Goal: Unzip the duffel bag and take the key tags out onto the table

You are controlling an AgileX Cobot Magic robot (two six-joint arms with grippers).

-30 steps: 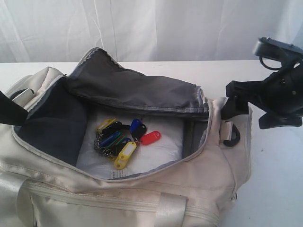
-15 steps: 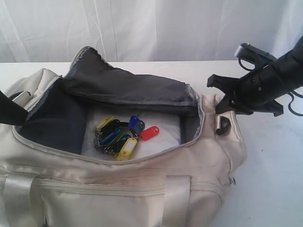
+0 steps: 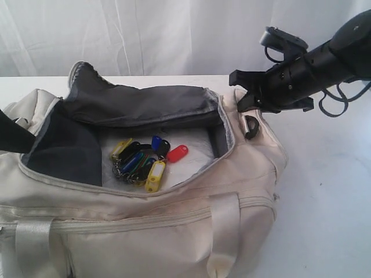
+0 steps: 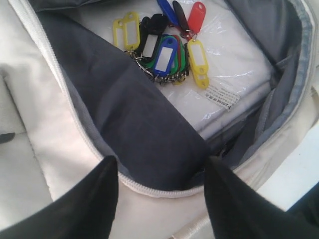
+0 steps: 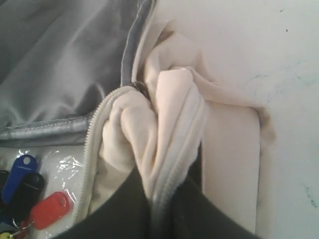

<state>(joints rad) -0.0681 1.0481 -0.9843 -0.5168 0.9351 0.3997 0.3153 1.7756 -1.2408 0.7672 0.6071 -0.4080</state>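
The cream duffel bag (image 3: 145,231) lies unzipped on the white table (image 3: 324,191), its dark grey flap folded back. The key tags (image 3: 142,158) rest inside on a clear-wrapped white packet (image 3: 194,162). My right gripper (image 3: 246,98) is shut on the bag's right end; the right wrist view shows it (image 5: 162,191) pinching bunched cream fabric and zipper edge (image 5: 169,114). My left gripper (image 4: 160,181) hangs open above the bag's left zipper rim, fingers wide apart, touching nothing. From there the key tags (image 4: 164,47) lie further inside the bag.
A white curtain (image 3: 174,35) hangs behind the table. A black plastic D-ring (image 3: 250,126) sits on the bag's right end below my right gripper. A dark part of the left arm (image 3: 8,136) shows at the left edge. Bare tabletop extends right of the bag.
My right gripper has moved left and slightly up, holding the bag's end. The bag's right end and opening have shifted left with it, and the key tags inside have moved left too.
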